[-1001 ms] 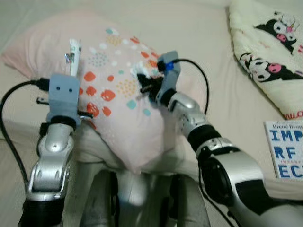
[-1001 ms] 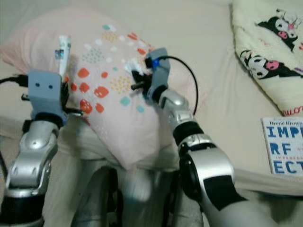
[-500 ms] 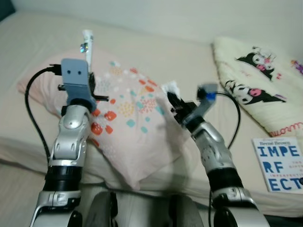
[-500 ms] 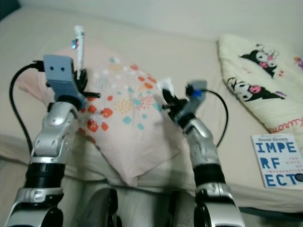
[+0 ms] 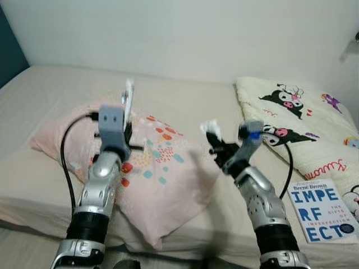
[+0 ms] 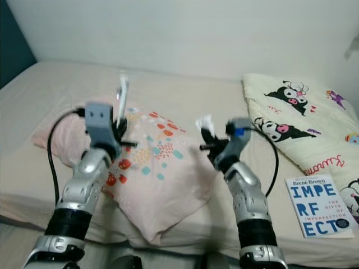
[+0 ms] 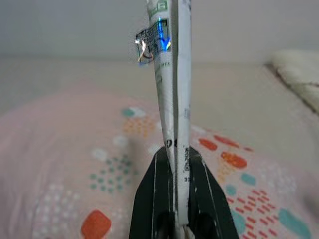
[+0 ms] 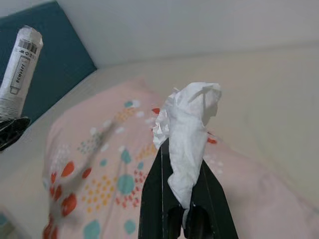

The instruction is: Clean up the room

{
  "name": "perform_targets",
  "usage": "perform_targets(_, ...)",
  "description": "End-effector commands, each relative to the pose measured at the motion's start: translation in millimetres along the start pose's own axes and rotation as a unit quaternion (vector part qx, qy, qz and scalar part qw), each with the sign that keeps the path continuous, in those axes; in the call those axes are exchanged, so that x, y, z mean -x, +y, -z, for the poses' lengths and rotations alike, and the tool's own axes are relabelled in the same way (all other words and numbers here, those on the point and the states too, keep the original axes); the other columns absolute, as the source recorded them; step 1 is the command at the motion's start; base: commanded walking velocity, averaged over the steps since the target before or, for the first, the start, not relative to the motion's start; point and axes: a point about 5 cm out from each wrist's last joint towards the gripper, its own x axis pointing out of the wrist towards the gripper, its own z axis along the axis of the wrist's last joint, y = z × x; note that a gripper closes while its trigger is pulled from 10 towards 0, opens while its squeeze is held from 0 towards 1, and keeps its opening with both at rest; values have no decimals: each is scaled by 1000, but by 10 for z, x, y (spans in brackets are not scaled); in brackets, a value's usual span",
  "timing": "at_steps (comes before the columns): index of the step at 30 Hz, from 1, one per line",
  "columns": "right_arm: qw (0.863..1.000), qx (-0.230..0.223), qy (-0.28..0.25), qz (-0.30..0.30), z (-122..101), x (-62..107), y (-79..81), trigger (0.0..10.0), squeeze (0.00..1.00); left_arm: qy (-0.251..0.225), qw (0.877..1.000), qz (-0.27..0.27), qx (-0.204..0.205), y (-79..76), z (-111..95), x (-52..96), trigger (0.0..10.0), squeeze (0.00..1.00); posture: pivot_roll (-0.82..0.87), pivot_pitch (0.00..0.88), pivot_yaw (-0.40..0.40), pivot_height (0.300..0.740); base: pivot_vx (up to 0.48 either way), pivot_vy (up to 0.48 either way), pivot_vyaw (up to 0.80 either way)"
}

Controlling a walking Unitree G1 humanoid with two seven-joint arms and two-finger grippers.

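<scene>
Left end effector (image 7: 175,159) clamped on prob. wrapper (image 7: 169,74), right end effector (image 8: 182,172) pinching crumpled tissue (image 8: 187,129), above pillow (image 5: 168,174)

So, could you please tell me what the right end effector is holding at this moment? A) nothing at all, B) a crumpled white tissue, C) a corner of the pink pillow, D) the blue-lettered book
B: the right end effector is closed on a crumpled white tissue, raised above the pink pillow, while the book lies on the bed off to the right.

left gripper (image 7: 175,164) and right gripper (image 8: 182,172) lifted clear of pillow (image 5: 162,174)
</scene>
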Motion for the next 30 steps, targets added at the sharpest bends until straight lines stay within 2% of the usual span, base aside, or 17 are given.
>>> perform_targets(1, 1000, 10, 10, 2, 38, 28, 10, 0, 0, 8, 1000, 0, 9, 12, 118, 33, 10000, 0, -7, 0, -42, 680, 0, 0, 0)
perform_targets(3, 999, 13, 47, 24, 241, 126, -87, 0, 0, 74, 997, -10, -4, 112, 531, 161, 10000, 0, -10, 0, -39, 695, 0, 0, 0)
perform_targets(5, 999, 13, 47, 24, 241, 126, -87, 0, 0, 74, 997, -10, -4, 112, 531, 161, 10000, 0, -10, 0, -39, 695, 0, 0, 0)
perform_targets(8, 996, 19, 74, 45, 368, 203, -170, 0, 0, 117, 993, -12, -13, 157, 781, 271, 10000, 0, -13, 0, -38, 705, 0, 0, 0)
perform_targets(11, 986, 31, 136, 88, 657, 426, -359, 0, 0, 210, 977, -30, -21, 269, 1242, 558, 10000, 0, -19, 0, -36, 720, 0, 0, 0)
perform_targets(14, 982, 28, 158, 103, 762, 525, -425, 0, 0, 244, 969, -41, -23, 319, 1386, 679, 10000, 0, -21, 0, -38, 725, 0, 0, 0)
perform_targets(16, 961, 34, 229, 152, 1060, 823, -591, 0, 0, 325, 943, -73, -25, 438, 1695, 1011, 10000, 0, -23, 0, -40, 735, 0, 0, 0)
perform_targets(20, 951, 38, 256, 170, 1161, 939, -643, 0, 0, 350, 933, -81, -29, 471, 1784, 1126, 10000, 0, -23, 0, -40, 740, 0, 0, 0)
perform_targets(21, 934, 31, 292, 202, 1321, 1140, -703, 0, 0, 383, 918, -95, -29, 508, 1897, 1288, 10000, 0, -22, 0, -45, 740, 0, 0, 0)
perform_targets(23, 920, 31, 320, 224, 1441, 1310, -734, 0, 0, 407, 907, -104, -31, 530, 1974, 1413, 10000, 0, -22, 0, -45, 740, 0, 0, 0)
perform_targets(24, 900, 16, 352, 258, 1604, 1575, -749, 2784, 0, 443, 889, -113, -37, 558, 2076, 1602, 10000, 0, -20, 0, -50, 740, 0, 0, 0)
perform_targets(25, 900, 16, 352, 258, 1604, 1575, -749, 2784, 0, 443, 889, -113, -37, 558, 2076, 1602, 10000, 0, -20, 0, -50, 740, 0, 0, 0)
perform_targets(26, 876, 7, 390, 284, 1751, 1844, -736, 10000, 0, 474, 872, -115, -47, 573, 2157, 1773, 10000, 0, -23, 0, -49, 740, 0, 0, 0)
perform_targets(27, 876, 7, 390, 284, 1751, 1844, -736, 10000, 0, 474, 872, -115, -47, 573, 2157, 1773, 10000, 0, -23, 0, -49, 740, 0, 0, 0)
perform_targets(28, 850, -3, 426, 310, 1877, 2120, -711, 10000, 0, 497, 859, -109, -60, 576, 2216, 1914, 10000, 0, -26, 0, -46, 740, 0, 0, 413)
perform_targets(29, 850, -3, 426, 310, 1877, 2120, -711, 10000, 0, 497, 859, -109, -60, 576, 2216, 1914, 10000, 0, -26, 0, -46, 740, 0, 0, 413)
perform_targets(30, 833, -10, 448, 325, 1947, 2296, -687, 10000, 0, 511, 851, -104, -68, 578, 2249, 1998, 10000, 0, -26, 0, -45, 740, 0, 0, 413)
